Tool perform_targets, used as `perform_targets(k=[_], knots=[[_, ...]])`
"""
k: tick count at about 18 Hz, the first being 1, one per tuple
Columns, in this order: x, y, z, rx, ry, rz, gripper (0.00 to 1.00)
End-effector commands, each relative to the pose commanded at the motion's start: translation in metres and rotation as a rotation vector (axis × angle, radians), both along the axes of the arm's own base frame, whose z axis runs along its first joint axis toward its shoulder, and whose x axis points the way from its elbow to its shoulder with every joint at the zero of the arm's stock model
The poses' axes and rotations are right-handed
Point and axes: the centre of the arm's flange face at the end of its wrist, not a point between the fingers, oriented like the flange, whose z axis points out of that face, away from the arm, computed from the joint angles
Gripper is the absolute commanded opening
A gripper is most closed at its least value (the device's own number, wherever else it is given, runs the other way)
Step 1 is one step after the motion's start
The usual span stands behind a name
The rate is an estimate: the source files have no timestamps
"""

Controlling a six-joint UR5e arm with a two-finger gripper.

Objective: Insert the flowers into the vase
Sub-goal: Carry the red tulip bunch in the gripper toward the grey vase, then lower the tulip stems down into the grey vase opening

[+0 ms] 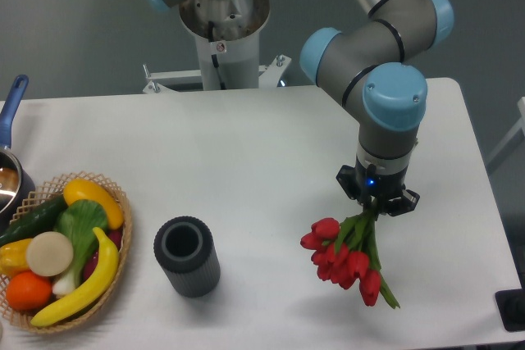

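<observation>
The flowers (343, 256), a bunch of red tulip buds on green stems, hang tilted at the right of the table with the buds pointing down and left. My gripper (376, 208) is shut on the stems at their upper end, just under the arm's blue-capped wrist. Its fingertips are mostly hidden by the stems and the wrist body. The vase (187, 256), a short dark ribbed cylinder with an open round mouth, stands upright on the table well to the left of the flowers, apart from them.
A wicker basket (120, 245) of yellow, green and orange fruit and vegetables sits at the front left, close beside the vase. A blue-handled metal pot (10, 171) stands at the left edge. The arm's base (223, 22) is at the back.
</observation>
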Motion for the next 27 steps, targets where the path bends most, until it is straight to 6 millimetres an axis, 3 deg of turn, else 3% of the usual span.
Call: perform_targets(k=[3,6,9,12,16,19,27], knots=[[0.004,0.004,0.008,0.041,-0.001,-0.01,0.0],[0.013,0.014,0.048,0.264,-0.06,-0.034,0.0],[0.015,0.024,0.064,0.458,-0.082,-0.058,0.0],[0.023,0.039,0.084,0.654,-0.188,0.031,0.0],[0.037,0.057,0.094,0.88,-0.36,-0.02,0.0],[0.049,0.065,0.103,0.957,-0.421,-0.076,0.0],[0.105,0.111,0.134,1.098,-0.461,-0.303,0.0]])
